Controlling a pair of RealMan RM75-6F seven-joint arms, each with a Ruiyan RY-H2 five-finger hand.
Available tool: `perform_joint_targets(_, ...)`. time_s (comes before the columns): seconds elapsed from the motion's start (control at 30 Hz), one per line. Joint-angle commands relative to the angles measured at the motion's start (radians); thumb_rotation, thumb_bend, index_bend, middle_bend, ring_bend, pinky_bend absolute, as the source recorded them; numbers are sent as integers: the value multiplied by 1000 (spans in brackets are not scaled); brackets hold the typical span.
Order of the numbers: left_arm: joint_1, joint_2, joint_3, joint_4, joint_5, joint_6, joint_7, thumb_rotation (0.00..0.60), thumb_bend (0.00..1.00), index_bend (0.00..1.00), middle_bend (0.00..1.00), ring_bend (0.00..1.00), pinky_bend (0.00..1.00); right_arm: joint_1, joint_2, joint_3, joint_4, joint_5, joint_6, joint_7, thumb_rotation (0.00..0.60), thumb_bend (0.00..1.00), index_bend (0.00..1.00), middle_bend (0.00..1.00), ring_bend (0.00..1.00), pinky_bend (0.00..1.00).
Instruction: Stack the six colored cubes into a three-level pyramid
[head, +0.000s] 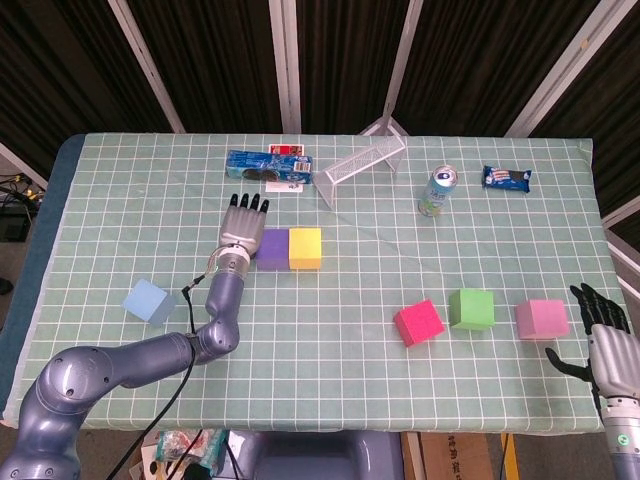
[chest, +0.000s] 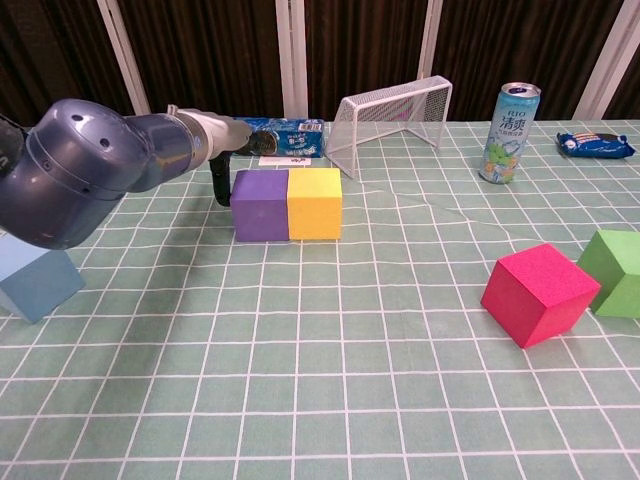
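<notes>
Your left hand (head: 243, 224) lies flat with fingers apart, holding nothing, against the left side of the purple cube (head: 271, 249), which touches the yellow cube (head: 305, 248). Any further push risks skewing that pair. Your right hand (head: 603, 335) is spread and empty, near right. Blue cube (head: 148, 301) sits far left; red cube (head: 418, 322), green cube (head: 471, 308) and pink cube (head: 542, 318) right.

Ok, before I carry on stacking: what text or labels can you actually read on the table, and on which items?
"RIO" on the can, at its top; the characters below it are too blurred to read.
Blue cookie package behind the purple cube: print too blurred to read.
Blue snack wrapper at far right: print too small to read.
The cubes carry no text.
</notes>
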Motion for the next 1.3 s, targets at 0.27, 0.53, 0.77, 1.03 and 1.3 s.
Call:
perform_joint_targets(0.27, 2, -14, -10, 9, 5, 3, 11, 600, 358, 0, 0, 0, 41, 0, 3, -1, -2, 1, -4, 3, 600, 263, 0, 0, 0, 0)
perform_joint_targets(0.53, 4, -20, -18, 20, 9, 0, 19, 600, 359, 0, 0, 0, 41, 1, 5, -2, -4, 7, -9, 0, 600, 263, 0, 0, 0, 0)
perform_joint_targets(0.77, 10, -21, -24, 34, 13, -3, 21, 600, 359, 0, 0, 0, 41, 1, 5, -2, -6, 7, -9, -2, 600, 262, 0, 0, 0, 0)
perform_joint_targets(1.03, 6, -35, -34, 57, 24, -17, 20, 600, 358, 0, 0, 0, 41, 2, 3, -1, -6, 10, -9, -5, 600, 263, 0, 0, 0, 0)
perform_joint_targets(1.3, 4, -54, -41, 86, 38, -20, 18, 600, 358, 0, 0, 0, 41, 2, 4, -1, -8, 14, -10, -6, 600, 263, 0, 0, 0, 0)
